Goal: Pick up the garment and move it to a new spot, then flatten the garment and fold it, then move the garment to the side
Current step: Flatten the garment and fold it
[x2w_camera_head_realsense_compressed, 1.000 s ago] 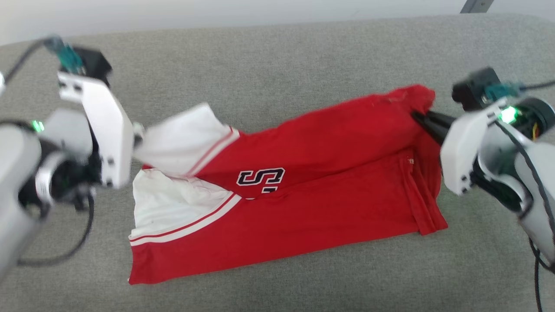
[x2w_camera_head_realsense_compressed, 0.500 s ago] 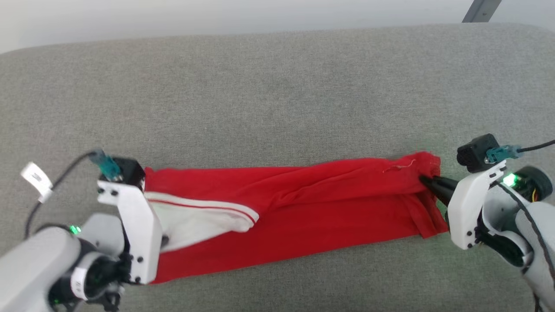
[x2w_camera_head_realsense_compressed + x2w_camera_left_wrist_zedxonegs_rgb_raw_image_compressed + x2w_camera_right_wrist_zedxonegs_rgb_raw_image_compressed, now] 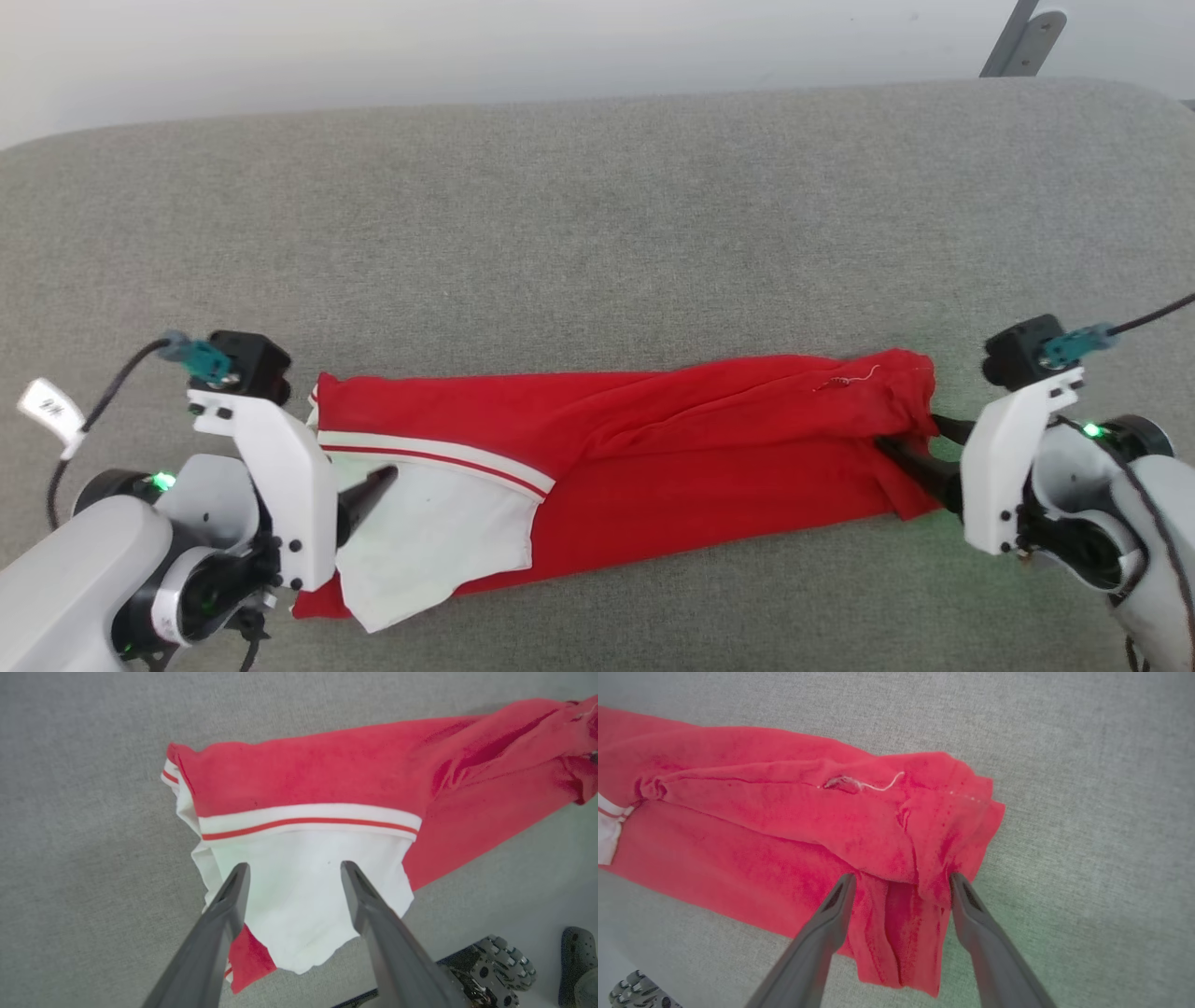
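The garment (image 3: 653,448), a bright red shirt with a white sleeve end (image 3: 439,532) and a white-red-white trim band, lies folded as a long narrow strip across the grey cushion. My left gripper (image 3: 378,485) is at its left end. In the left wrist view this gripper (image 3: 294,868) is open, its fingers spread just above the white sleeve end (image 3: 303,896). My right gripper (image 3: 910,439) is at the strip's right end. In the right wrist view it (image 3: 902,877) is open too, its fingers straddling the bunched red hem (image 3: 896,826). Neither pinches cloth.
The grey fabric surface (image 3: 597,233) stretches wide behind the garment. A metal leg (image 3: 1018,37) stands past its far right corner. The left wrist view shows the surface's near edge with dark shoes (image 3: 504,961) on the floor below it.
Both grippers brought the garment's far edge over toward me, folding it into a narrow strip, then opened and let it go. The head camera has tilted as well.
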`<state>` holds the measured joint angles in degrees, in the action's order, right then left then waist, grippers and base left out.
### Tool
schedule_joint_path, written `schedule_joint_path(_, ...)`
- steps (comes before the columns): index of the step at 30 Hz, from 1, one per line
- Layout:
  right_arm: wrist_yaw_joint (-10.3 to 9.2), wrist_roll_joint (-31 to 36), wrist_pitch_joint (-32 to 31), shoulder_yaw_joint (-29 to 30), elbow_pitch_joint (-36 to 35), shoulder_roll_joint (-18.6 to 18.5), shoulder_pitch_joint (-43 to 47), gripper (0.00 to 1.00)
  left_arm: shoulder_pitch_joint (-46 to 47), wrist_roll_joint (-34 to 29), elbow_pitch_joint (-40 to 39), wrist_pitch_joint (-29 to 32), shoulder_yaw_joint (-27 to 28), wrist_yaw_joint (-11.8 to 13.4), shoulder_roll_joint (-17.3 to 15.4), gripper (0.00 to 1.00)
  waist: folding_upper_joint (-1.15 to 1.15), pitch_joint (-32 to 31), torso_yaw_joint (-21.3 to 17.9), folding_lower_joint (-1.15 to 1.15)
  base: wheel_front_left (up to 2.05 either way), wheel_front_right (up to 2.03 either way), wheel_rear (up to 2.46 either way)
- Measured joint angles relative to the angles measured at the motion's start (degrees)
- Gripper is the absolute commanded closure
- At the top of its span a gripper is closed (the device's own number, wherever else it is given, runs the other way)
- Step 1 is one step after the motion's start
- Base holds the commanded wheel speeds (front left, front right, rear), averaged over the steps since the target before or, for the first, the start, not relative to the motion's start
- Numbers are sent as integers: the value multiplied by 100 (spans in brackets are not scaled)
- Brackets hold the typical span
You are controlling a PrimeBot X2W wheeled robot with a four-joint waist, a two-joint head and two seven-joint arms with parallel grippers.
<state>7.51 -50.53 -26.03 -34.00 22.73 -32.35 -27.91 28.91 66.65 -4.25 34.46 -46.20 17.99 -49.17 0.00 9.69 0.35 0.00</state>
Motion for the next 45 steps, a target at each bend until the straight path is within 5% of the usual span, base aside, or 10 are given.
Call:
schedule_joint_path(6,0,-90,-424,699,-235,-107,151,0,-242,-333,-130,-1167,263,-319,-56,0,0,7,64,0,0,0,0)
schedule_joint_path(15,-1,179,-1081,1196,183,302,76,0,-699,-709,98,-3085,768,-380,126,0,0,137,248,0,0,0,0)
schedule_joint_path(27,-5,116,-1439,1021,929,711,-238,1,-1340,-969,734,-4752,1160,-442,482,0,0,227,582,0,0,0,0)
schedule_joint_path(28,-13,82,-1492,982,971,714,-258,56,-1395,-977,789,-4819,1212,-469,543,0,0,228,606,0,0,0,0)
schedule_joint_path(29,-29,40,-1516,918,980,709,-292,56,-1439,-994,860,-4862,1270,-500,614,0,0,226,630,0,0,0,0)
schedule_joint_path(30,-29,-15,-1522,856,969,705,-310,100,-1501,-1044,914,-4891,1335,-535,683,0,0,224,653,0,0,0,0)
schedule_joint_path(45,2,-765,-1296,966,871,31,-257,100,-3006,-2784,996,-4937,4086,-1708,2490,0,0,43,645,0,0,0,0)
